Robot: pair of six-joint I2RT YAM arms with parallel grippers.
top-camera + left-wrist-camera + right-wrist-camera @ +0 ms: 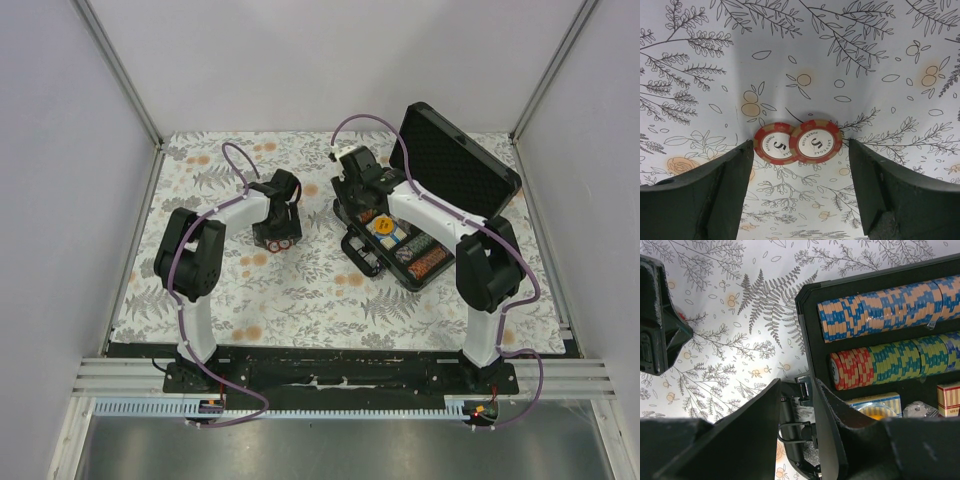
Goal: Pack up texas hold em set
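Two reddish chips (pixel 816 141) lay on the surface (pixel 840 60) left of the case (pixel 450 165), side by side across the gap of the wide-open, empty left jaws. The right jaws hovered part open above the case's wall.

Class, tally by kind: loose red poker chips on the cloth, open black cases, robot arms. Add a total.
Loose red poker chips: 2
Open black case: 1
Robot arms: 2
Total: 5
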